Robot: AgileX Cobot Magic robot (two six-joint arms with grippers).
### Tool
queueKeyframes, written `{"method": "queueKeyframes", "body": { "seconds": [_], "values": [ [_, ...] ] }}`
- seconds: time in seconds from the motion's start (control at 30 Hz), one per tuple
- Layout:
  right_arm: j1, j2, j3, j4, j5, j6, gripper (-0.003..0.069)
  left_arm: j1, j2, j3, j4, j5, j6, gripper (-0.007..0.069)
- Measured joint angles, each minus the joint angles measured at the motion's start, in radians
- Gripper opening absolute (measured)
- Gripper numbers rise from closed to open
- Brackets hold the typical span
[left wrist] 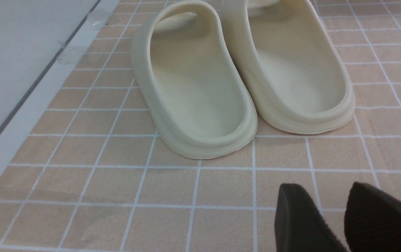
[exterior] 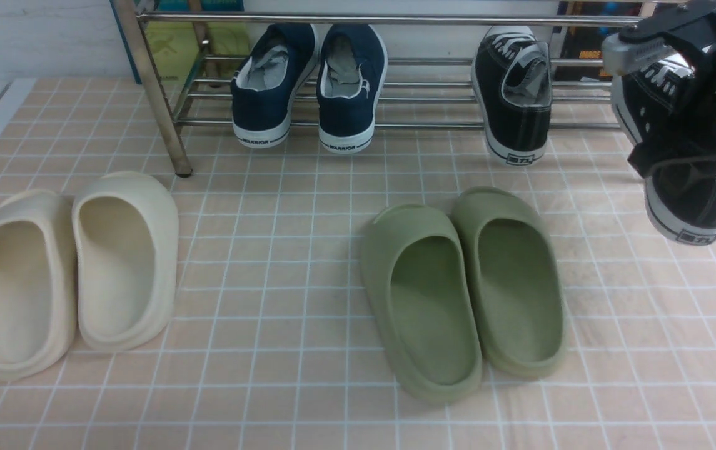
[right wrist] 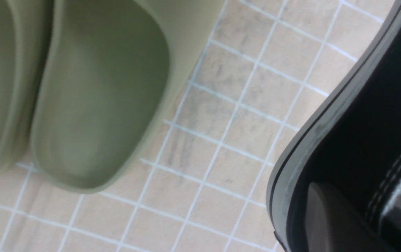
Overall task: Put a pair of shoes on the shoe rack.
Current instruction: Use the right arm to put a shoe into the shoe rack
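Note:
The chrome shoe rack [exterior: 395,126] runs along the back. One black sneaker [exterior: 514,94] of the pair of shoes lies on its lower rods, heel toward me. The other black sneaker [exterior: 689,206] hangs tilted at the rack's right end, heel low and off the floor. My right gripper [exterior: 686,159] is shut on its side wall. In the right wrist view one finger pad [right wrist: 326,220] presses the black canvas above the white sole [right wrist: 291,164]. My left gripper [left wrist: 328,206] hovers open and empty over the tiles near the cream slides.
Navy sneakers [exterior: 307,81] take up the rack's left part. Green slides [exterior: 464,287] lie on the tiled mat in the middle, left of the held sneaker. Cream slides [exterior: 70,269] lie at the left. A rack leg [exterior: 157,94] stands behind them.

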State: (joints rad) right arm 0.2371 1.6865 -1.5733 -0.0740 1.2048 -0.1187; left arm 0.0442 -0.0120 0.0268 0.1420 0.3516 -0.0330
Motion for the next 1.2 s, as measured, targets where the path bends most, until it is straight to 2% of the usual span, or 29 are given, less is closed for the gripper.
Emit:
{"method": "queueKeyframes", "body": {
  "seconds": [0.3, 0.57, 0.8, 1.2],
  "values": [
    [0.0, 0.152, -0.09, -0.031, -0.032, -0.024, 0.0015, 0.0, 0.0, 0.0, 0.0, 0.0, -0.001, 0.0238],
    [0.0, 0.35, -0.403, -0.111, -0.037, -0.026, 0.0008, 0.0, 0.0, 0.0, 0.0, 0.0, -0.001, 0.0238],
    [-0.018, 0.545, -0.66, -0.126, -0.014, -0.028, 0.0008, 0.0, 0.0, 0.0, 0.001, 0.0, -0.001, 0.0238],
    [-0.026, 0.608, -0.723, -0.083, -0.069, -0.03, 0.0008, 0.0, 0.0, 0.0, 0.001, 0.0, -0.001, 0.0238]
  ]
}}
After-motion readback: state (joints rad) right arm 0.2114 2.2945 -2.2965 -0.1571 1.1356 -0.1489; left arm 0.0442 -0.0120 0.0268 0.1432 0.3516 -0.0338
